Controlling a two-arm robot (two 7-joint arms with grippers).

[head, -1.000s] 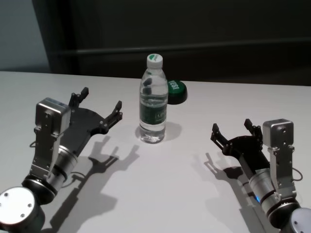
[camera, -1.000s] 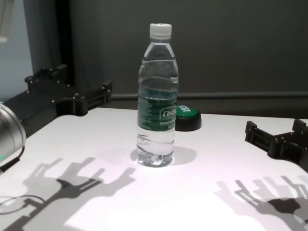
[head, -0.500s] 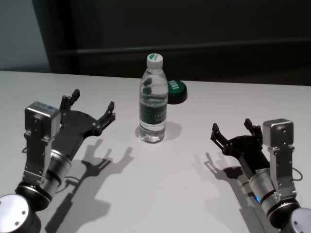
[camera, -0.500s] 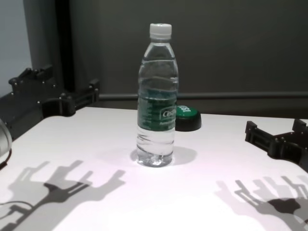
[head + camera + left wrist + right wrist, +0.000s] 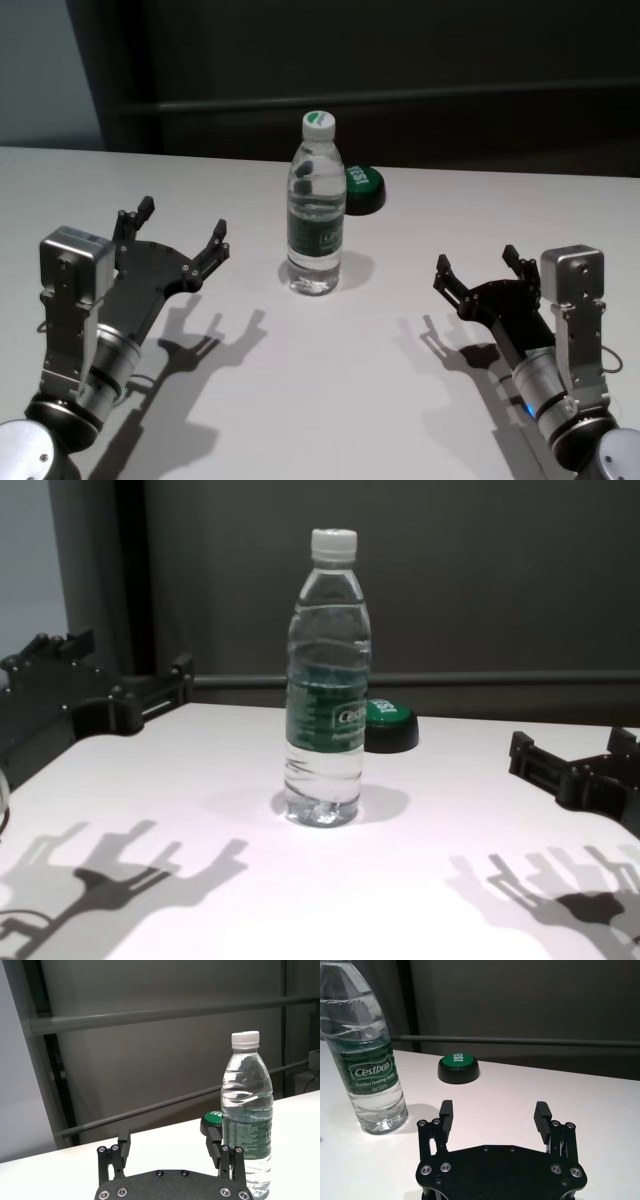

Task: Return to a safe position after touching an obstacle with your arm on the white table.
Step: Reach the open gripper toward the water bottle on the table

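Left pincer [image 5: 183,228] has drawn back from bottle [image 5: 316,210], spread wide, empty; right pincer [image 5: 478,265] still, also spread and empty

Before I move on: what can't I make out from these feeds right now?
- Bottle: its cap is cut off by the right wrist view's edge.
- Green button: partly hidden behind the bottle in the chest and left wrist views.
- Right gripper: cut off by the chest view's right edge.
- Left gripper: its base and the table under it are cut off at the left wrist view's edge.
- Label small print: too small to read.
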